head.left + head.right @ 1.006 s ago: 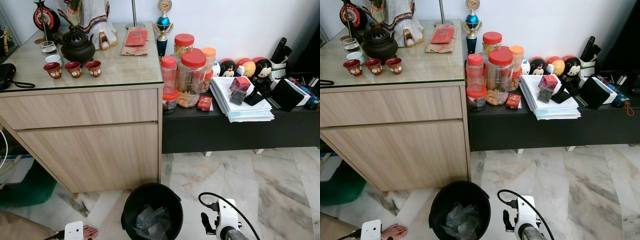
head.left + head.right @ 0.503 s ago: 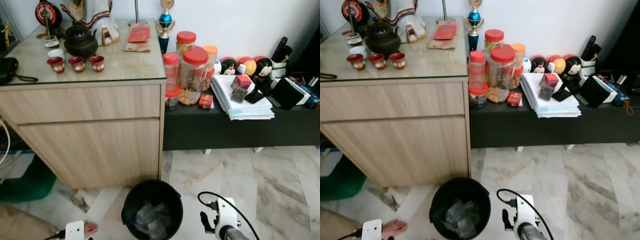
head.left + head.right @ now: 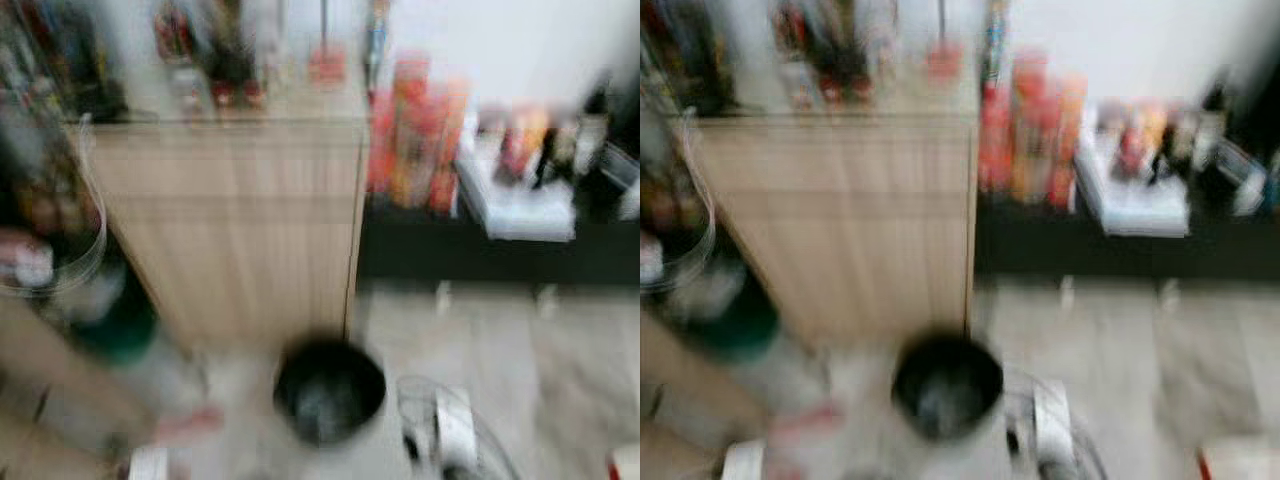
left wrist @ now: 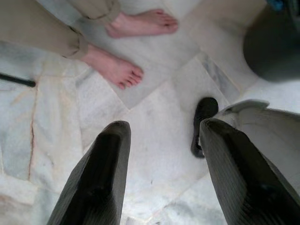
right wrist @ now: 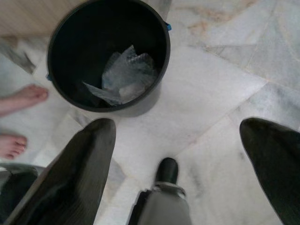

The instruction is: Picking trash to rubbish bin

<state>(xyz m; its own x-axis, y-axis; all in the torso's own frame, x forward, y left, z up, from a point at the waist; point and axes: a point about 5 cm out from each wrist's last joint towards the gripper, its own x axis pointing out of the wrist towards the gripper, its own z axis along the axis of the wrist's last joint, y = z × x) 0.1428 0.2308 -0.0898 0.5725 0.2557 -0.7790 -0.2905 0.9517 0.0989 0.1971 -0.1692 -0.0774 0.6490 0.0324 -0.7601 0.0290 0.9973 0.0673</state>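
Both grippers, left and right, spread empty over floor; clear wrappers already binned, likely between pickups.

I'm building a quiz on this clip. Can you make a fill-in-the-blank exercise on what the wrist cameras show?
1. The black bin holds crumpled clear ____.
2. The right gripper hangs with its fingers ____.
3. The left gripper hangs over the ____ floor.
4. The person's feet are ____.

Missing words: plastic; open; marble; bare
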